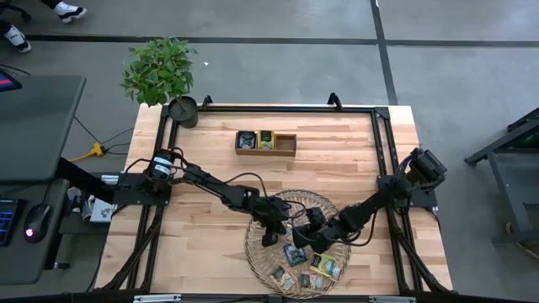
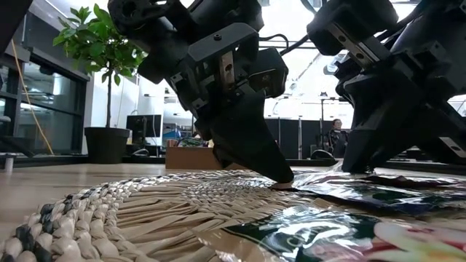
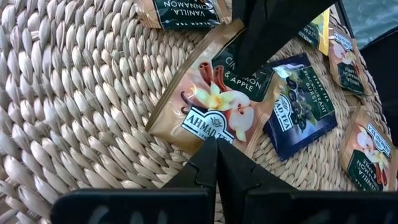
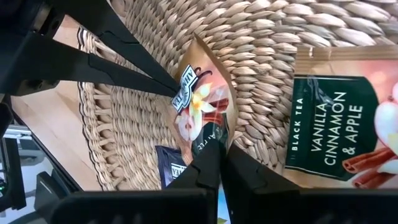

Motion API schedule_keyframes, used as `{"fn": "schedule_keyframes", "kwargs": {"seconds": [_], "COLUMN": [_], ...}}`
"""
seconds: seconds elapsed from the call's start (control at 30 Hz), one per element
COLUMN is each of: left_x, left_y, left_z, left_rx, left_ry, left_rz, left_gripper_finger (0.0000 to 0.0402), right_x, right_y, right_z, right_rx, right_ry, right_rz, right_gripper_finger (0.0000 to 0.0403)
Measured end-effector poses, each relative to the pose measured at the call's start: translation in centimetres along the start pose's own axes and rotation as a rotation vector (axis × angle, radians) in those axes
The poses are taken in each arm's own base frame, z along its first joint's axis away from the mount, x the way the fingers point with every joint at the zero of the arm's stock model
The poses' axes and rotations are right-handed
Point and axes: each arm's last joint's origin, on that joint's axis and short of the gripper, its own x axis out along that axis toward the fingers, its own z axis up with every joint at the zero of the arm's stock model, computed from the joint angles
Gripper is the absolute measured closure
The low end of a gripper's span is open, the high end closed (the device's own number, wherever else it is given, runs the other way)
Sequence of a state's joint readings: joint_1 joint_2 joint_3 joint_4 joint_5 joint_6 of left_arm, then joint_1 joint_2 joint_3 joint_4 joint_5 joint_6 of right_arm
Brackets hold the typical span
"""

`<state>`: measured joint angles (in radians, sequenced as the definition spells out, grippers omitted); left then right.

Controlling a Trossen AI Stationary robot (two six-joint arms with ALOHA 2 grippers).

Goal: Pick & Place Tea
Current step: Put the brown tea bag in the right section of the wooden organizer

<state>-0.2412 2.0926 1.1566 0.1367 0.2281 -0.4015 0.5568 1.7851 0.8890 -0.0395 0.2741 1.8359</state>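
Dark left end effector (image 3: 216,163) and right end effector (image 4: 221,163) each pinch opposite edges of one vanilla-cinnamon-apple tea sachet (image 3: 214,99) (tan, lifted on edge), long axis spanning between them, above the woven tray (image 1: 257,248); both arms reach inward, low over the desk (image 1: 202,244).

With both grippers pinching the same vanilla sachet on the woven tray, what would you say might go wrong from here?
1. The left gripper and right gripper hold opposite edges of one vanilla sachet; pulling apart might tear it or make one slip.
2. The blue sachet lies against it and could be dragged along.
3. The two arms are close together over the woven tray, so lifting carelessly risks a collision.
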Motion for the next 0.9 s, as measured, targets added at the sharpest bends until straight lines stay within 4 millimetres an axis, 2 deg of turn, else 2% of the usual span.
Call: {"fn": "schedule_keyframes", "kwargs": {"seconds": [0.13,0.37,0.63,0.7,0.9], "left_x": [0.0,-1.6,-5.5,-6.8,-10.2], "left_y": [-0.1,-0.9,-0.3,-0.2,-0.4], "left_z": [0.3,2.1,4.5,4.4,5.5], "left_rx": [0.000,0.023,0.045,0.048,0.117], "left_ry": [0.002,0.023,0.096,0.132,0.113], "left_rz": [-0.002,-0.024,0.024,0.042,0.059], "left_gripper_finger": [0.0397,0.0362,0.0344,0.0344,0.0344], "right_x": [0.0,0.0,0.0,0.0,-1.5], "right_y": [0.0,0.1,0.2,0.4,1.4], "right_z": [0.0,0.0,0.0,-0.1,0.7], "right_rx": [-0.007,-0.017,-0.038,-0.050,-0.115], "right_ry": [0.001,-0.001,-0.002,-0.006,-0.030], "right_rz": [0.003,0.013,0.021,0.044,0.090], "right_gripper_finger": [0.0400,0.0401,0.0402,0.0402,0.0403]}}
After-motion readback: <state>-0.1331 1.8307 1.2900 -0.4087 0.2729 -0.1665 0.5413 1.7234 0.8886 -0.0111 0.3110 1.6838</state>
